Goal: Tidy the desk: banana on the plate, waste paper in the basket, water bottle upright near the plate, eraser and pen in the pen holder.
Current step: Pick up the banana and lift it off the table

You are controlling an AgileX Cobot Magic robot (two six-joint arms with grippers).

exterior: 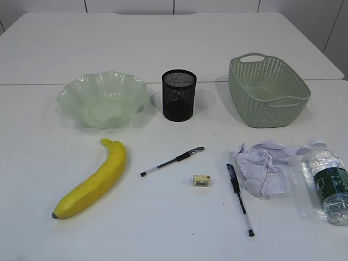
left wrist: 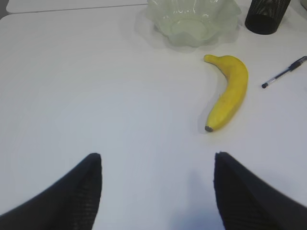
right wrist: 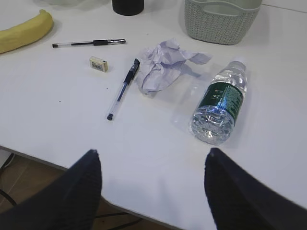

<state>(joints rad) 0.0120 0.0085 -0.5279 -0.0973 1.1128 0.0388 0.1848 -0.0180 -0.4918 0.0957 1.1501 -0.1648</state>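
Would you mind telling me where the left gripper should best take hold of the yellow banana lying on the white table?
Probably at the thick middle of the yellow banana, coming straight down from above with the jaws across its width. It lies flat on the white table, curved and tapering at both ends, and nothing crowds its sides.

The tabletop (exterior: 174,228) is smooth, matt white. The plate (exterior: 103,99) looks like translucent pale green glass or plastic, glossy, with a ruffled rim. The pen holder (exterior: 179,95) is black wire mesh, apparently metal. The basket (exterior: 267,91) is sage-green plastic moulded in a woven texture, matt. The banana (exterior: 93,180) has smooth yellow skin with a faint sheen. The waste paper (exterior: 261,166) is crumpled white paper, matt. The water bottle (exterior: 327,182) is clear glossy plastic with a dark green label. Both pens, 1 (exterior: 173,161) and another (exterior: 240,199), have clear plastic barrels and black grips. The eraser (exterior: 202,180) looks matt and pale. The left tool's fingers (left wrist: 72,196) and the right tool's fingers (right wrist: 72,191) are matt black with a fine ribbed texture.
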